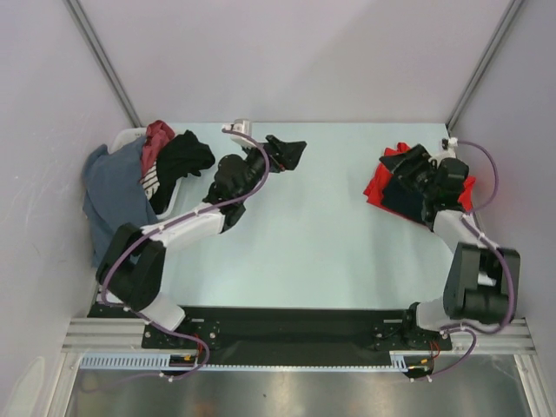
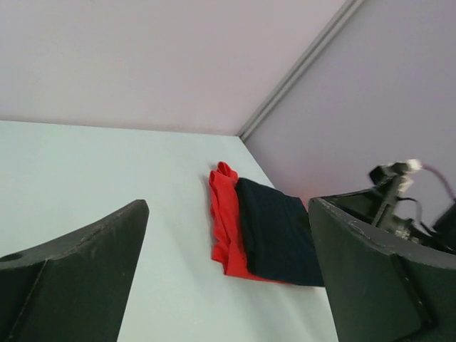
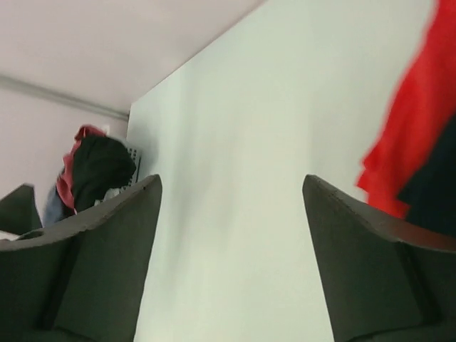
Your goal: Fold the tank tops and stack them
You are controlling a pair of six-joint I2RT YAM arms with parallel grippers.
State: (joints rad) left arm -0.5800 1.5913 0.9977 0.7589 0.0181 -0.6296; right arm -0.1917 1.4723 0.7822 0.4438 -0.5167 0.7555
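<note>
Navy tank top (image 2: 274, 231) folded atop red tank top (image 2: 224, 221), R side.

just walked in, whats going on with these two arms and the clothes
Two arms are folding and stacking tank tops. The navy tank top lies folded on the red tank top at the table's right, by the right fingers, open and empty. The left fingers, also open and empty, hover high over the middle of the table's back part.
</note>
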